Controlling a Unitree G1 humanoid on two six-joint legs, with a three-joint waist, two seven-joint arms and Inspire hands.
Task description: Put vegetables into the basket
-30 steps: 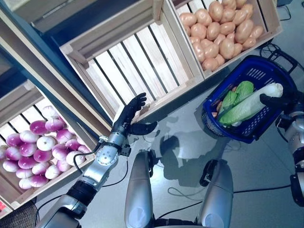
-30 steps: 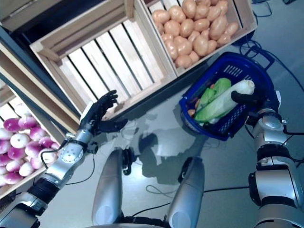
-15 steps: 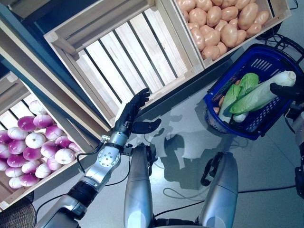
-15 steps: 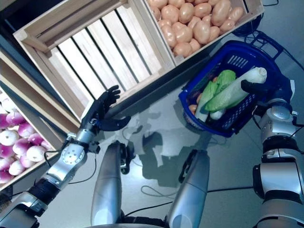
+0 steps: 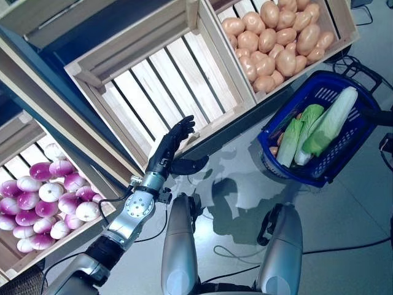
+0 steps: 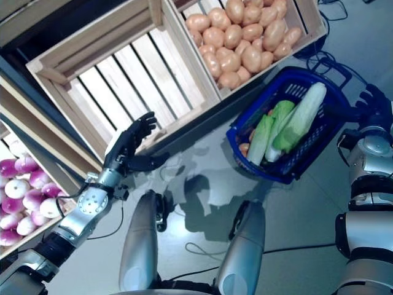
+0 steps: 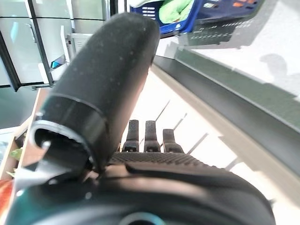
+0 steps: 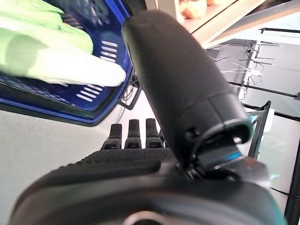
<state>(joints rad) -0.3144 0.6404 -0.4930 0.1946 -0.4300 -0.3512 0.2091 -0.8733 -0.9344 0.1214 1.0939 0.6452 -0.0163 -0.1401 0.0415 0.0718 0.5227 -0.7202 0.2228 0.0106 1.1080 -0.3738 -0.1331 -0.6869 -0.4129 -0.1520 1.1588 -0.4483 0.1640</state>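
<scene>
Cabbage [image 5: 329,121] lies in the basket [image 5: 362,132] at two o'clock, right hand [image 6: 376,98] beside its rim with fingers straight, left hand [image 5: 167,150] spread at nine o'clock.

Right hand [image 8: 140,187] relaxed, cabbage [image 8: 51,56] apparently in basket [image 8: 101,101]

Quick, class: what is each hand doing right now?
Left hand: open, holding nothing.
Right hand: open, beside the basket, holding nothing.
</scene>
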